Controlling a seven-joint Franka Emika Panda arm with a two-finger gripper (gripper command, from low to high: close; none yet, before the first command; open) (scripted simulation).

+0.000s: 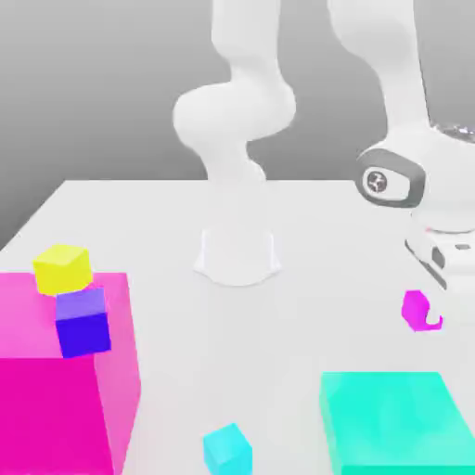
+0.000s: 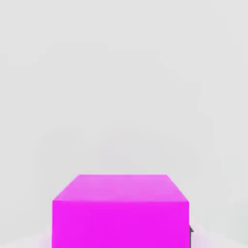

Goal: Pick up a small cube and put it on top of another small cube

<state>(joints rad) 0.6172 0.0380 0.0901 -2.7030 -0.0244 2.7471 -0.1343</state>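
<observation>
Pincer (image 1: pixel 429 301) pinching small cube (image 1: pixel 417 309) on desk (image 1: pixel 306 232); judged light, rigid, smooth-faced, best held across opposite flat sides.

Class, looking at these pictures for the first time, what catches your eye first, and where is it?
The white robot arm rises at the back of the table, its claw down around a small magenta cube at the exterior view's right. At the left, a big pink block carries a yellow cube and a blue cube.

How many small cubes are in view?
4: yellow cube and blue cube on the pink block, cyan cube at the front, magenta cube under the gripper. Others may be hidden.
</observation>
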